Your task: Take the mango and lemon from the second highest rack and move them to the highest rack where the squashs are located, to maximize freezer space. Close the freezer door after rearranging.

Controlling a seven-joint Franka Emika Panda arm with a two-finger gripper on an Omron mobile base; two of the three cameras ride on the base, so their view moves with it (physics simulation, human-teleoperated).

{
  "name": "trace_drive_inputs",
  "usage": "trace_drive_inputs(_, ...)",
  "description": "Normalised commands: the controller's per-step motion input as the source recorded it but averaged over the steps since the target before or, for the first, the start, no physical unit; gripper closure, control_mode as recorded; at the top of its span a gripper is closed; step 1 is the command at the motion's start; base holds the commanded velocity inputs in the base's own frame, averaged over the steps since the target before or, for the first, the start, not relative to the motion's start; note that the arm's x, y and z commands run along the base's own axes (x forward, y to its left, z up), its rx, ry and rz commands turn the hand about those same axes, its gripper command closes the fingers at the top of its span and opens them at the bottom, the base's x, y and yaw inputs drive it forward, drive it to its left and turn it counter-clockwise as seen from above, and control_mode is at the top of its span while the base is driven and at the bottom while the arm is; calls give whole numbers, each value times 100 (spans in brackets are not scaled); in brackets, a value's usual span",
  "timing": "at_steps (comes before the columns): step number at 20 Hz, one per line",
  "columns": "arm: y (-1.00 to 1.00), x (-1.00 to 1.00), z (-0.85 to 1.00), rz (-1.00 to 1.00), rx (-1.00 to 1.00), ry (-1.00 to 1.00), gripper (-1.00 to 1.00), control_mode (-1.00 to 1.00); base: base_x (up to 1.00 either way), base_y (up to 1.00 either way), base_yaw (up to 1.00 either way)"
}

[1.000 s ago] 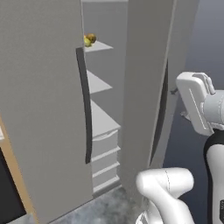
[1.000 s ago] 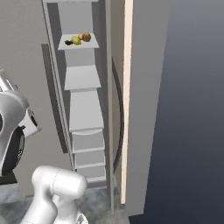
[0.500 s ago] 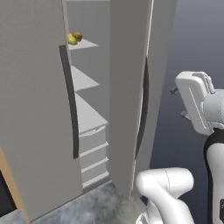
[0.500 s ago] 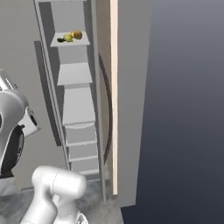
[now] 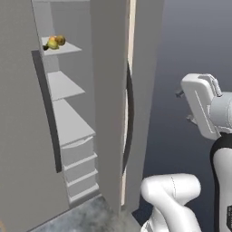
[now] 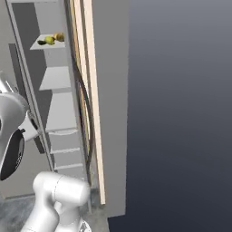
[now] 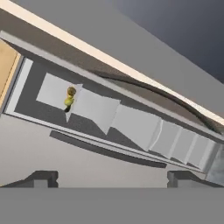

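Observation:
The freezer door (image 5: pixel 20 149) stands swung open at the right, its long dark handle (image 5: pixel 45 113) on the outer face. Inside, an orange mango (image 5: pixel 60 40) and a yellow-green lemon (image 5: pixel 52 44) lie side by side on the highest rack (image 5: pixel 68 48). Both fruits also show as mango (image 6: pixel 59 36) and lemon (image 6: pixel 49 40), and as mango (image 7: pixel 71 91) and lemon (image 7: pixel 68 101). A pale edge at the top is the open door's edge (image 6: pixel 34 1); the squashs are out of view. My gripper (image 7: pixel 113 179) is open and holds nothing, well back from the shelves. It also shows as gripper (image 5: pixel 185 106).
The open tall grey door with a curved dark handle (image 5: pixel 129 118) stands between my arm and the freezer opening. Two lower shelves (image 5: pixel 65 85) and several drawers (image 5: pixel 79 167) fill the cabinet below. Dark open space lies to the right. A wooden cabinet side (image 7: pixel 6 65) borders the freezer.
Both base views have slid so the freezer sits further left: the base has driven right. The fruit stays on its shelf and the gripper stays open.

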Motion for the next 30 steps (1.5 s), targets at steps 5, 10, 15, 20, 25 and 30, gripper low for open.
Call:
trace_drive_inputs(5, 0, 0, 0, 0, 0, 0, -100, 100, 7, -66, 4)
trace_drive_inputs(10, 0, 0, 0, 0, 0, 0, -100, 100, 42, -46, 30)
trace_drive_inputs(15, 0, 0, 0, 0, 0, 0, -100, 100, 58, -38, 53)
trace_drive_inputs(20, 0, 0, 0, 0, 0, 0, -100, 100, 45, -48, 41)
trace_drive_inputs(25, 0, 0, 0, 0, 0, 0, -100, 100, 35, -51, 18)
trace_drive_inputs(30, 0, 0, 0, 0, 0, 0, -100, 100, 42, -28, 8)
